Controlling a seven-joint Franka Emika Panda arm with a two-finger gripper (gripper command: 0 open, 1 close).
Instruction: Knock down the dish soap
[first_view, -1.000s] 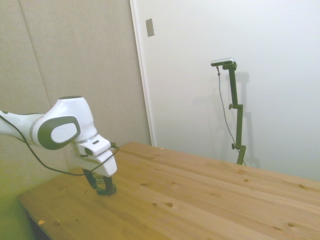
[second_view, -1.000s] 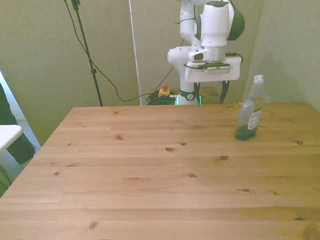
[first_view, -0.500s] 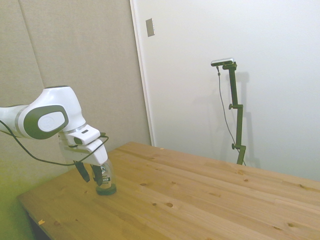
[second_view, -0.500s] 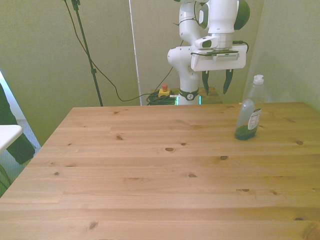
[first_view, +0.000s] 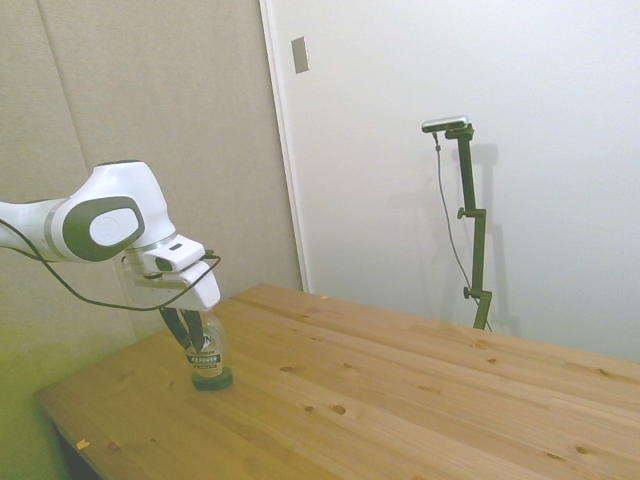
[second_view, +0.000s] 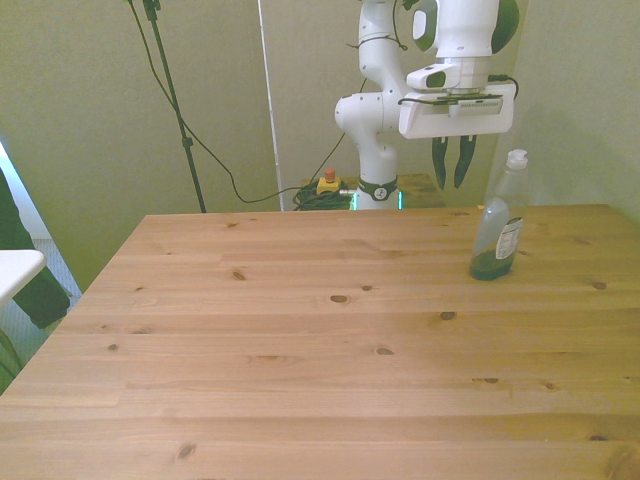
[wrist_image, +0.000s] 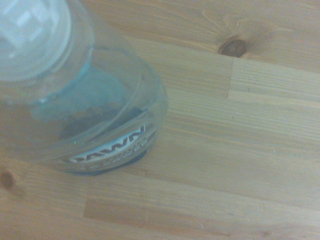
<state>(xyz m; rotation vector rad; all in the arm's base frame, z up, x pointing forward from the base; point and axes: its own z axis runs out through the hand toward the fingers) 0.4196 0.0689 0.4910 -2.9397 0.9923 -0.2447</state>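
the dish soap (second_view: 497, 232) stands upright near the table (second_view: 300, 340)'s far edge on the front view's right, clear bottle with green liquid only at its base. loads of bare wood toward the front view's left. the gripper (second_view: 451, 180) hangs just beside the neck, fingers slightly parted, gripping nothing.

The dish soap (second_view: 497, 232) stands upright on the table (second_view: 300, 340), toward the front view's right and close to the far edge. The gripper (second_view: 452, 168) hangs in the air just beside the dish soap's neck, on the front view's left of it and slightly behind, above the table and apart from the wood. In the side view the gripper (first_view: 188, 333) sits close against the dish soap (first_view: 208, 353), near the table's (first_view: 400, 400) left corner. In the wrist view the dish soap (wrist_image: 75, 95) is seen from above, its base resting on the table (wrist_image: 240, 125).
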